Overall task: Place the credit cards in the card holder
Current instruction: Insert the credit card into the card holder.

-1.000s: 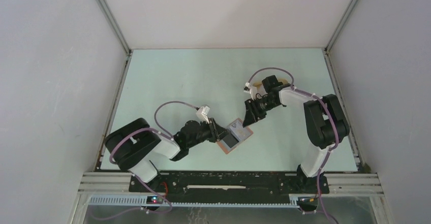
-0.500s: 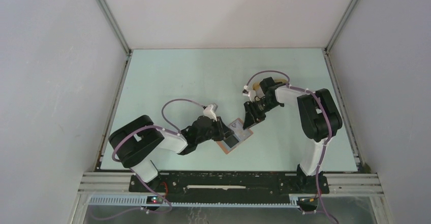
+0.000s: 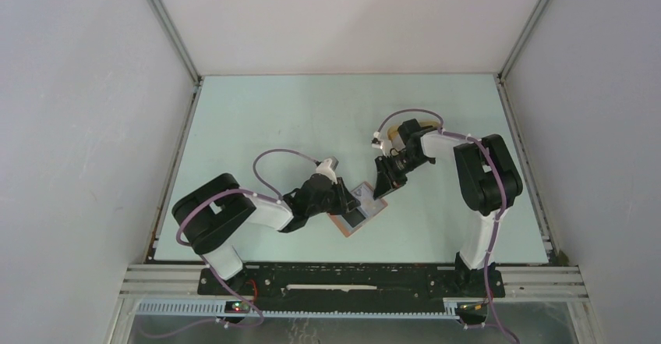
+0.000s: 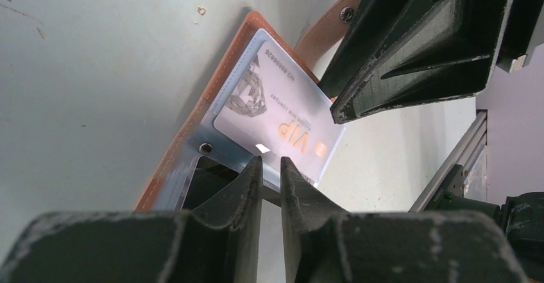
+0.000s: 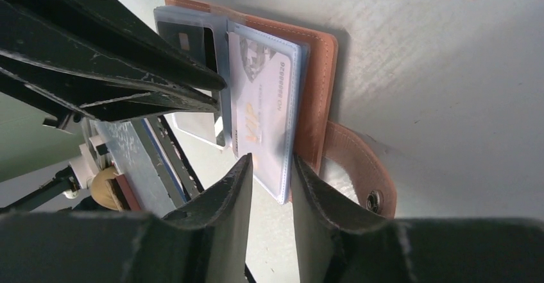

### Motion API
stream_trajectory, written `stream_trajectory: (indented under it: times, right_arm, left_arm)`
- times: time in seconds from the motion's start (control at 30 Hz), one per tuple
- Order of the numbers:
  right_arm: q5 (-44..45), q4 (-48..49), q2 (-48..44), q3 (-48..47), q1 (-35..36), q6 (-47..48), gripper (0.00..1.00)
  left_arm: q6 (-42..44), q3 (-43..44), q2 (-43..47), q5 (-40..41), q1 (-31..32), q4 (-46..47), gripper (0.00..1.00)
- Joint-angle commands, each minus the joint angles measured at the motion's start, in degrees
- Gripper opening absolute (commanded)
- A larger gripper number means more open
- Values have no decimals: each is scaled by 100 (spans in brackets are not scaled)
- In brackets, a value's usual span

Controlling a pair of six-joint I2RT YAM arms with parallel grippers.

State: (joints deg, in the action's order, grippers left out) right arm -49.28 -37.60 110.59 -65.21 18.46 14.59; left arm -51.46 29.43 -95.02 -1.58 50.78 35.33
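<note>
The brown card holder [image 3: 360,210] lies open on the table, clear sleeves up. A pale credit card marked VIP [image 4: 276,113] [image 5: 266,97] sits in one sleeve, and a dark card [image 4: 202,187] [image 5: 186,39] in the sleeve beside it. My left gripper [image 4: 269,161] [image 3: 341,198] is down to a narrow slit. Its tips rest over the sleeve edge between the two cards, and I see nothing clamped. My right gripper [image 5: 272,161] [image 3: 382,186] comes from the opposite side. Its jaws stand a little apart over the near corner of the VIP sleeve, one finger against the brown cover [image 5: 317,84].
The holder's strap with a metal snap [image 5: 359,174] [image 4: 327,29] sticks out toward the right gripper. A tan tray [image 3: 396,129] shows partly behind the right arm. The two grippers' fingers nearly meet over the holder. Grey walls enclose the table.
The left gripper has shifted slightly right, closer onto the holder, and narrowed. The right gripper's jaws have closed partway over the VIP sleeve. The holder has stayed put.
</note>
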Motion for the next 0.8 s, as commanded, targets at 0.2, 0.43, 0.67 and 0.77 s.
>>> stream_trajectory:
  times: [0.2,0.43,0.67,0.77]
  right_arm:
    - [-647,-203,-16,-203,-33,52,29]
    - [-748,-208,57,-203,-48,-6,26]
    - [-669,-157,8,-203,-256,-105,2]
    - [-711,-160,7,-186,-367,-107,0]
  left_arm:
    - [167,204,-107,143,27,-292,22]
    - [202,91,-15,99,25,-37,23]
    - [274,-201,344,78,20,404,29]
    - [318,-306,575,117,19,488,31]
